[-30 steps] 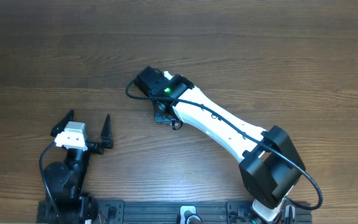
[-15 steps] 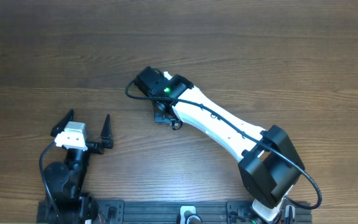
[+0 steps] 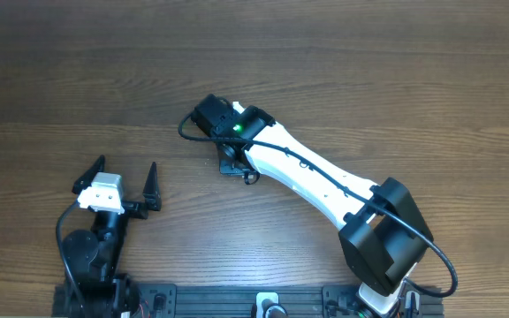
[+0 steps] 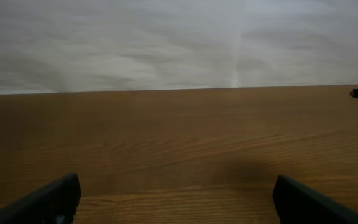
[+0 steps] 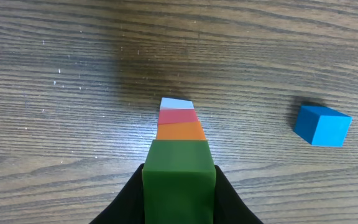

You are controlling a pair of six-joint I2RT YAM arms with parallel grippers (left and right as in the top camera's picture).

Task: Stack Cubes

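Nothing has moved in the last second: the right gripper (image 5: 179, 190) stays clamped on the green cube (image 5: 179, 163), seated on the stack (image 5: 179, 124) directly beneath it, so release seems next; the blue cube (image 5: 322, 124) waits off to its side, and the left gripper (image 3: 126, 165) idles, fingers apart.

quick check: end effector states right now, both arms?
Left end effector: open, holding nothing.
Right end effector: closed on the green cube, which sits on the orange cube.
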